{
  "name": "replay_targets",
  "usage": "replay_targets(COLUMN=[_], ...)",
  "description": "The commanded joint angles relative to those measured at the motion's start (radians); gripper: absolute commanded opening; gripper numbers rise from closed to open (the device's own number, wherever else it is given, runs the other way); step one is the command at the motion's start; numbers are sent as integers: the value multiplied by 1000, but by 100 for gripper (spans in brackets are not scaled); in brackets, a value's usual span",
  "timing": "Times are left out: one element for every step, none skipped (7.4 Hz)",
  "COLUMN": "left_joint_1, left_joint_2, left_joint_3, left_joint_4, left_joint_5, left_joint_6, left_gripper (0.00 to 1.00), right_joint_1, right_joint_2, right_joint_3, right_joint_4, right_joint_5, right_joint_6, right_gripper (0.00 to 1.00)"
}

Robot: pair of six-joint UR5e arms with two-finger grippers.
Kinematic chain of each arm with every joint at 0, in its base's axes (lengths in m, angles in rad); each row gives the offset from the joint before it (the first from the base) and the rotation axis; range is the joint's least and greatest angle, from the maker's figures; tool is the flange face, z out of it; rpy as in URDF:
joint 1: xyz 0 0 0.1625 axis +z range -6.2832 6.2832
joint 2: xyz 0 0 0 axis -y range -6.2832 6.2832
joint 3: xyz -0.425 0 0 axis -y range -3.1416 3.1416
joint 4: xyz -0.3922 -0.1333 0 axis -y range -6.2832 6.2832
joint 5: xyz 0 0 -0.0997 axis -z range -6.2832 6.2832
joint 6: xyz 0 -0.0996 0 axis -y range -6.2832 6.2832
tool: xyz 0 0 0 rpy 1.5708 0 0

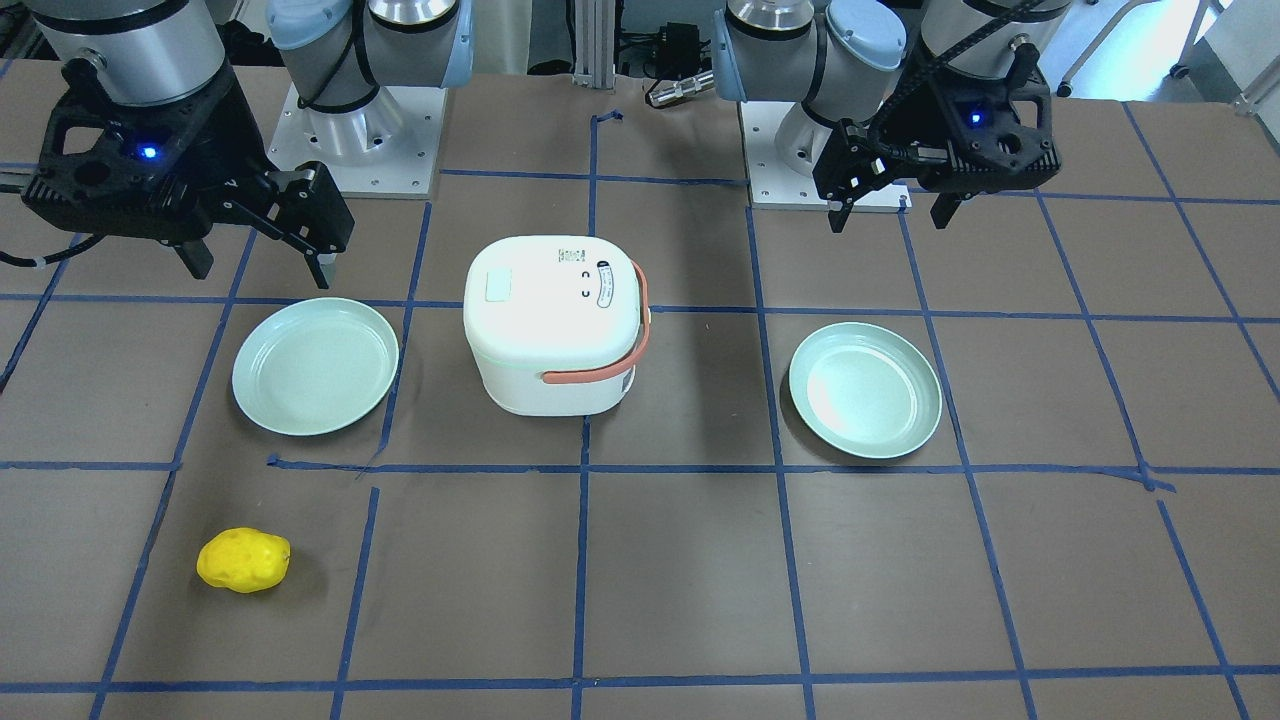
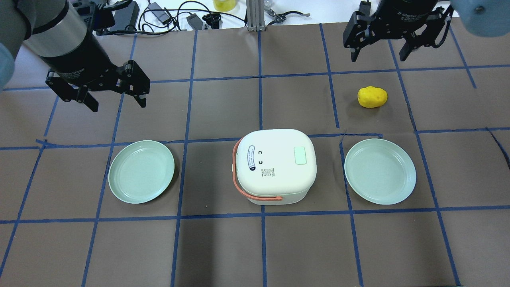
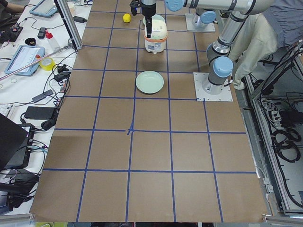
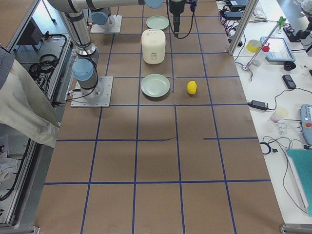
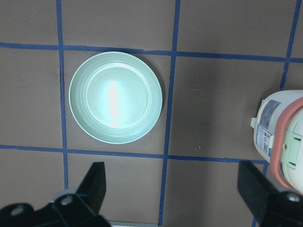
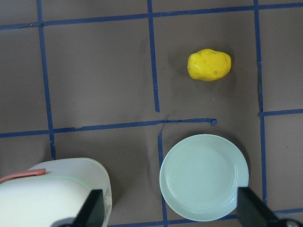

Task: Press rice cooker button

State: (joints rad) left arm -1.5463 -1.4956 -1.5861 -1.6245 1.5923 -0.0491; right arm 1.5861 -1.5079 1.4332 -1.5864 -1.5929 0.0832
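Approach not yet begun. The cooker (image 2: 275, 175) sits mid-tabletop (image 2: 223, 247), its pale button (image 2: 299, 155) toward its 3 o'clock edge. The left gripper (image 2: 118, 101) hovers at its 10 o'clock and the right gripper (image 2: 377, 56) at 1 o'clock, both jaws wide. Next, the right should close and drop onto the button.

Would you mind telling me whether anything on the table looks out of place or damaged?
Nothing is spilled or broken. The white rice cooker stands upright, lid shut, between two empty pale green plates. Only the yellow potato-shaped toy lies loose on the table.
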Motion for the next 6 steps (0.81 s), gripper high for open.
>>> replay_targets(left_joint_1=[0, 0, 0, 0, 0, 0], left_joint_2=[0, 0, 0, 0, 0, 0], left_joint_3=[0, 0, 0, 0, 0, 0], left_joint_4=[0, 0, 0, 0, 0, 0], left_joint_5=[0, 0, 0, 0, 0, 0], left_joint_6=[0, 0, 0, -2, 0, 0], left_gripper=[100, 100, 100, 100, 100, 100], right_joint_1=[2, 2, 5, 17, 37, 78], right_joint_2=[-2, -2, -8, -12, -20, -20], right_joint_3=[1, 10, 25, 51, 73, 110], right_joint_4=[2, 2, 2, 3, 8, 5], right_joint_5=[2, 4, 10, 24, 24, 24], right_joint_6=[10, 13, 15, 15, 17, 48], right_gripper=[100, 100, 95, 83, 61, 39])
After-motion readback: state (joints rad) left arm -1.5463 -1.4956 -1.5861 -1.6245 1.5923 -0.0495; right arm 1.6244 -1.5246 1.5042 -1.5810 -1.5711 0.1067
